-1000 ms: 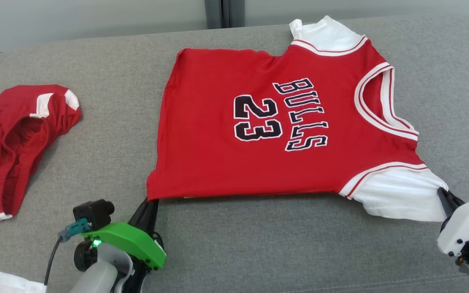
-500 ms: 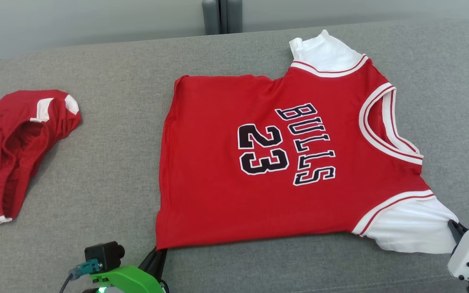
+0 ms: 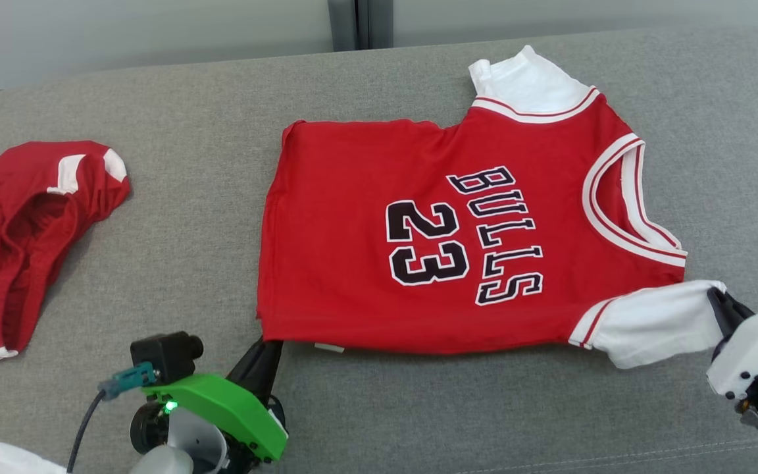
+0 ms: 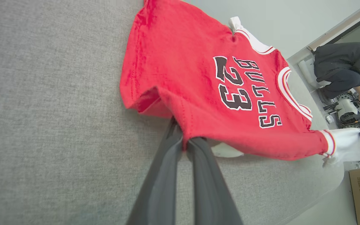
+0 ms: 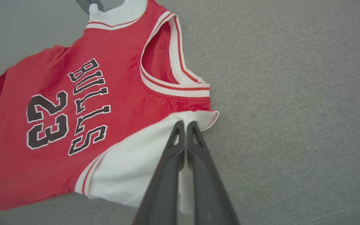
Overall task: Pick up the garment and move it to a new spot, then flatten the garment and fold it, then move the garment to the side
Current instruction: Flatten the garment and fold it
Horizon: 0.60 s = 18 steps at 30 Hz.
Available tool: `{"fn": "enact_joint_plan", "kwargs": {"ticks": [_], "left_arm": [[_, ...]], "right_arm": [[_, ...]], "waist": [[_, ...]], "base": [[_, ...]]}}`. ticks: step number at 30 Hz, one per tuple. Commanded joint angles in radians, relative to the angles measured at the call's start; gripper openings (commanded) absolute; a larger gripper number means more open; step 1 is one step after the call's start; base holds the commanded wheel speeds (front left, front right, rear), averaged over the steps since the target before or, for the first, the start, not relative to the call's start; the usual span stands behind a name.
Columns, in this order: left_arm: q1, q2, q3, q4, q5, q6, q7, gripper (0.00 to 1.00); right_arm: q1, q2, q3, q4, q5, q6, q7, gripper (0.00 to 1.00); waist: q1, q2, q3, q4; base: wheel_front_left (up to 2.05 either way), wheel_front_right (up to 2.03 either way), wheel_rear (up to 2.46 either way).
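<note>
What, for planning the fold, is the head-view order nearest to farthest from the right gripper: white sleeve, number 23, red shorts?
1. White sleeve, pinched in the right gripper.
2. Number 23, middle of the jersey.
3. Red shorts, far left.

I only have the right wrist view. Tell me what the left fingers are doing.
Observer: The left fingers are shut on the jersey's red hem corner.
Operator: Report anything else on the cushion.
Observer: A second red garment lies crumpled to the robot's left, apart from the jersey.
Operator: Check the surroundings.
Observer: A person in dark clothes is bent over beyond the cushion's edge.
</note>
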Motion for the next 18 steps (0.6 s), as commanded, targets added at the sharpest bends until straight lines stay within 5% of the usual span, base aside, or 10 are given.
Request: {"fn": "enact_joint_plan", "kwargs": {"ticks": [1,18], "left_arm": [[-0.031,0.009,-0.001,0.001,-0.005,0.003,0.021,0.0],[-0.31,-0.062,-0.026,0.271,0.022,0.019,0.128,0.0]], "right_arm": [[-0.035,-0.003,0.014,-0.007,-0.014,0.0,0.014,0.0],[-0.37,-0.1,0.124,0.274,-0.038,0.0,0.036,0.0]], "waist": [[0.0001,0.0,0.004,-0.004],[0.0001,0.0,0.082,-0.001]], "base": [[0.0,0.0,0.0],[0.0,0.0,0.0]]}}
